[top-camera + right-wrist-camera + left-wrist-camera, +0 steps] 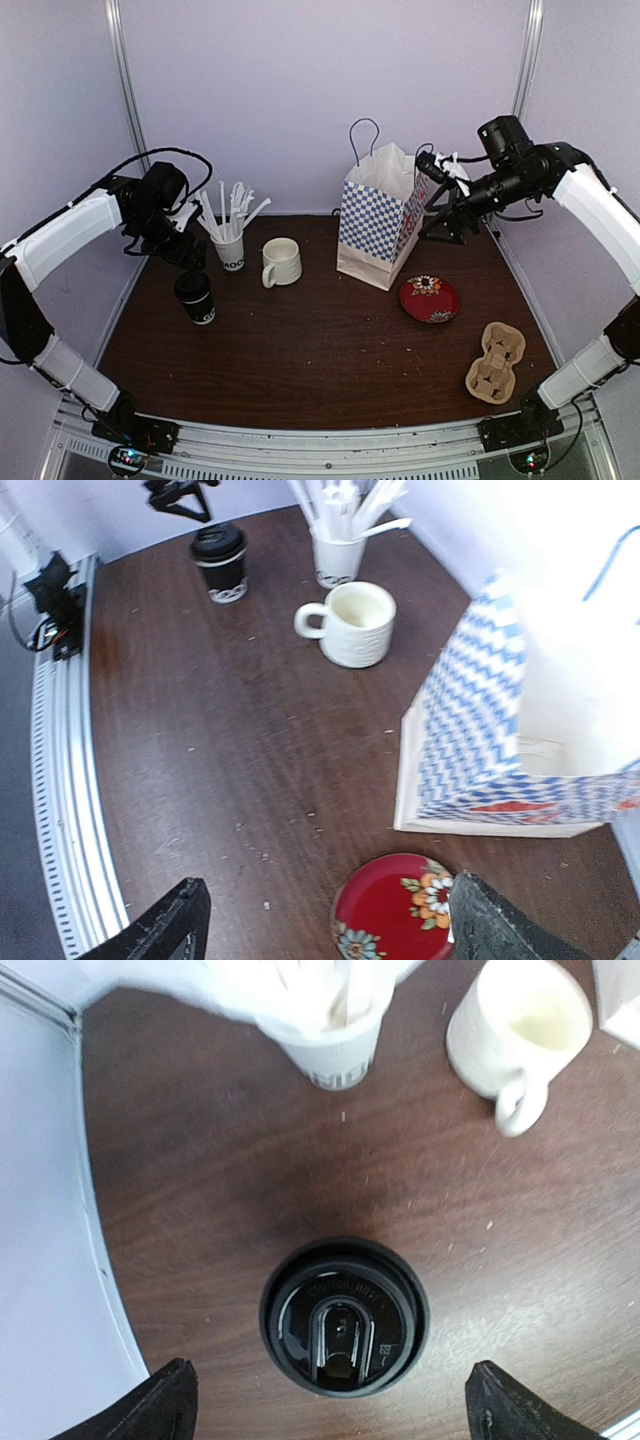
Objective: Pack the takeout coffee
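Note:
The takeout coffee (195,297), a black paper cup with a round black lid, stands upright on the left of the dark wooden table. The left wrist view looks straight down on the coffee's lid (345,1317). My left gripper (186,262) hovers just above the cup, open, and in its own view the left gripper (330,1385) has its fingers wide on either side of the lid without touching it. My right gripper (441,226) hangs open beside the top of the blue-and-white checked paper bag (375,225); the wrist view shows the right gripper (328,900) holding nothing.
A cream mug (282,262) and a paper cup of white straws (231,250) stand just behind and right of the coffee. A red floral plate (429,298) lies right of the bag. A cardboard cup carrier (496,362) sits at the front right.

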`<state>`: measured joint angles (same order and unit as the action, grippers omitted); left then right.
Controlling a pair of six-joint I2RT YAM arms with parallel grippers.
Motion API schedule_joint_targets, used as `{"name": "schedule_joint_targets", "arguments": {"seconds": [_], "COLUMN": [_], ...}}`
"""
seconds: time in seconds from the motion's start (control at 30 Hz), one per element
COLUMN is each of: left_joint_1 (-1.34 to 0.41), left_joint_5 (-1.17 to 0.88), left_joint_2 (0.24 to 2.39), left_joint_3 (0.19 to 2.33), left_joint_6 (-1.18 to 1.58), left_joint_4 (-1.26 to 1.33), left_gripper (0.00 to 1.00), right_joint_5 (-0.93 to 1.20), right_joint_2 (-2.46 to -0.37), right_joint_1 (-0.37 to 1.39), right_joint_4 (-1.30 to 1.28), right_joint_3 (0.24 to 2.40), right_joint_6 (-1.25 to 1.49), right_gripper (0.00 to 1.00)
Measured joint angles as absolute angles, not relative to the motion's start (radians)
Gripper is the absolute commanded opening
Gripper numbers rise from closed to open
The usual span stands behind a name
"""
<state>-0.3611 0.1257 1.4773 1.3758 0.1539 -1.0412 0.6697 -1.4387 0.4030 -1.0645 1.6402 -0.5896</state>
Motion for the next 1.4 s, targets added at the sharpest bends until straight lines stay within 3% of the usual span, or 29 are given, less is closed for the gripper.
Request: {"name": "schedule_joint_targets", "arguments": {"seconds": [0.23,0.5,0.9,1.1,1.23,1.4], "left_joint_1": [-0.418,-0.587,-0.624,-0.637,-0.642,-0.646], "left_joint_5": [0.083,0.07,0.025,0.017,0.014,0.012], "left_joint_2": [1.343,1.294,1.294,1.295,1.298,1.298], "left_joint_3": [1.401,1.388,1.347,1.346,1.346,1.346], "left_joint_6": [0.147,0.1,0.131,0.154,0.16,0.163], "left_joint_4": [-1.008,-0.937,-0.918,-0.915,-0.914,-0.913], "left_gripper": [0.98,0.97,0.97,0.98,0.97,0.98], "right_joint_5": [0.439,0.304,0.317,0.331,0.383,0.477], "right_joint_2": [-1.478,-1.671,-1.884,-1.936,-1.95,-1.892], "right_joint_1": [0.363,0.289,0.274,0.271,0.27,0.271], "right_joint_4": [-0.991,-0.859,-0.804,-0.761,-0.749,-0.704], "right_joint_3": [1.825,1.923,2.093,2.124,2.12,2.023], "right_joint_6": [-0.463,-0.303,-0.157,-0.125,-0.117,-0.105], "right_gripper": [0.67,0.56,0.43,0.13,0.0,0.0]}}
